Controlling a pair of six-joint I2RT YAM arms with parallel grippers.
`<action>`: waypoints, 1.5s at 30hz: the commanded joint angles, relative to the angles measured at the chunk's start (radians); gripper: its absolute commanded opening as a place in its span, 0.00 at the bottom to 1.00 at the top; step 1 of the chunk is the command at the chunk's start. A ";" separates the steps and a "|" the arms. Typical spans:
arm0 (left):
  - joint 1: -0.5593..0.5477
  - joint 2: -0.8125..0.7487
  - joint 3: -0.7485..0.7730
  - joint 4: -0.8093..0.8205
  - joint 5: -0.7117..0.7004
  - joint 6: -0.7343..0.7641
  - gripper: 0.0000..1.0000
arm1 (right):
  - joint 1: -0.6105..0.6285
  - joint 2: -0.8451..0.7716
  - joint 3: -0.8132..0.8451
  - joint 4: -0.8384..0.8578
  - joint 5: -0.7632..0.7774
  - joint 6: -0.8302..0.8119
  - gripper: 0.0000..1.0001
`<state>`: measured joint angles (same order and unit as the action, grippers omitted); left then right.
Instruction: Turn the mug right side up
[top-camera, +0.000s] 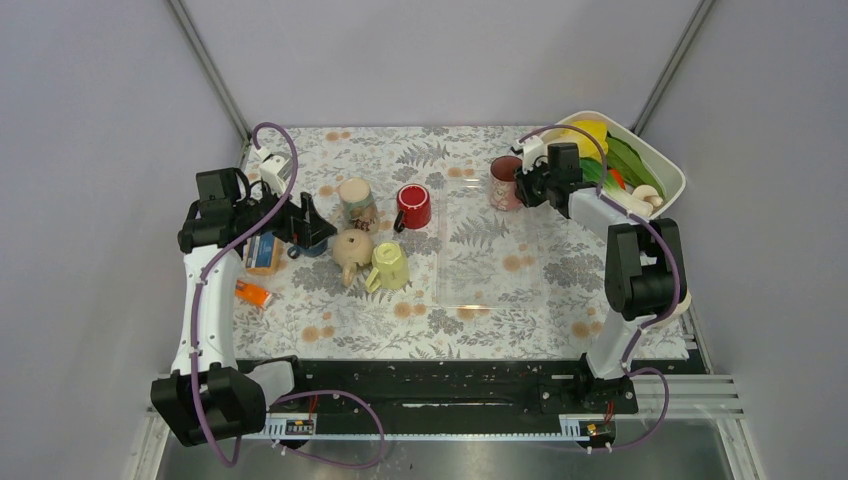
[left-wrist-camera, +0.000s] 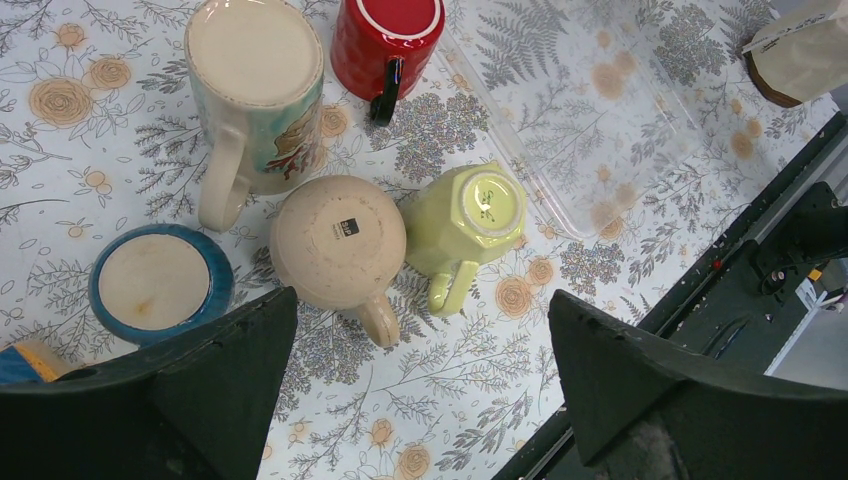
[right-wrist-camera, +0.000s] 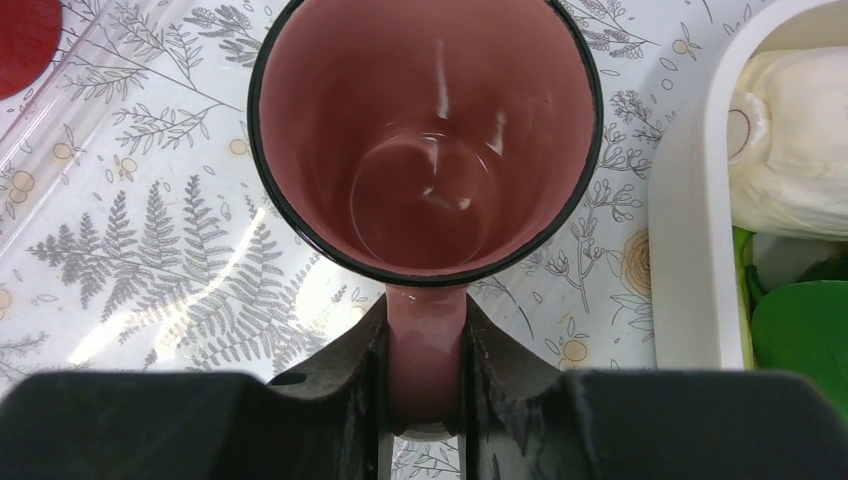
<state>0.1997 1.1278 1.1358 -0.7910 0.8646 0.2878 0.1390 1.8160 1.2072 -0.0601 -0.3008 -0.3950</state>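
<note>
Left arm: white tubular links, blocky black joint housings.
Right arm: the same white links and black joints.
Cables: purple, running in loops along both arms.
Left fingers: matte black, broad wedge shapes.
Right fingers: black, rough-edged inner faces.
Base rail: long black bar.

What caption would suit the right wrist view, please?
Right tool grips the upright pink mug by its handle, beside a white bin.

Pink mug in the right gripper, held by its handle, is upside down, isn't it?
No, the pink mug is right side up: the right wrist view looks straight into its open mouth to the inside bottom. The right gripper does hold it by its handle.
</note>
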 joint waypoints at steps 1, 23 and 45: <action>0.006 -0.004 -0.007 0.045 0.040 0.007 0.99 | -0.010 -0.021 0.022 0.113 -0.027 -0.008 0.00; 0.004 -0.004 0.012 0.106 -0.081 0.005 0.99 | -0.010 -0.438 0.115 -0.301 -0.067 -0.064 1.00; -0.053 0.517 0.297 -0.093 -0.420 0.392 0.99 | -0.009 -0.898 -0.224 -0.301 -0.364 0.121 0.99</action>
<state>0.1635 1.5497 1.2999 -0.8238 0.4831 0.5785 0.1307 0.9237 0.9752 -0.3927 -0.6128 -0.2859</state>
